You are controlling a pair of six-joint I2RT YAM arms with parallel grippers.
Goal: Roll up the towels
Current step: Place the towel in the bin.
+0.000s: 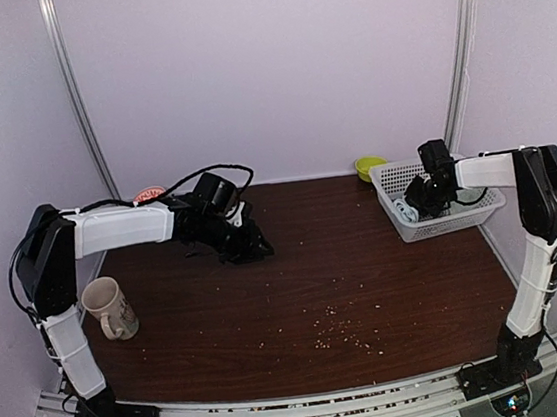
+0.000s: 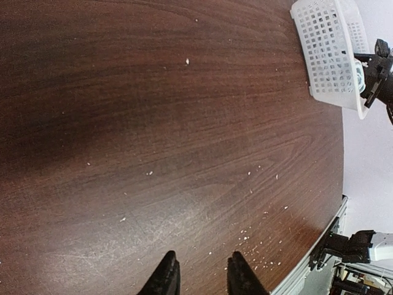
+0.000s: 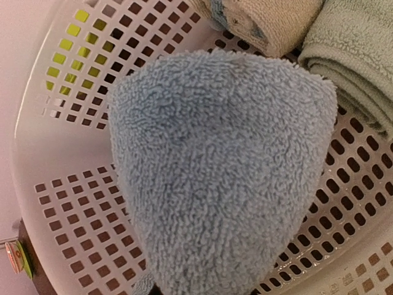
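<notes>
The light blue towel (image 3: 215, 178) fills the right wrist view, pulled up into a cone inside the white basket (image 3: 61, 184). My right gripper (image 1: 421, 202) reaches down into the basket (image 1: 432, 229); its fingers are hidden under the cloth and seem shut on it. The pale sage-green towel (image 3: 356, 55) lies folded in the basket's far corner. My left gripper (image 2: 201, 261) is open and empty, low over the bare brown table (image 2: 153, 123); in the top view it (image 1: 247, 242) sits at the table's back left.
A beige rolled cloth (image 3: 270, 24) lies in the basket beside the green towel. A mug (image 1: 109, 308) stands at the near left. A yellow-green bowl (image 1: 369, 166) sits behind the basket. Crumbs (image 1: 337, 328) are scattered mid-table.
</notes>
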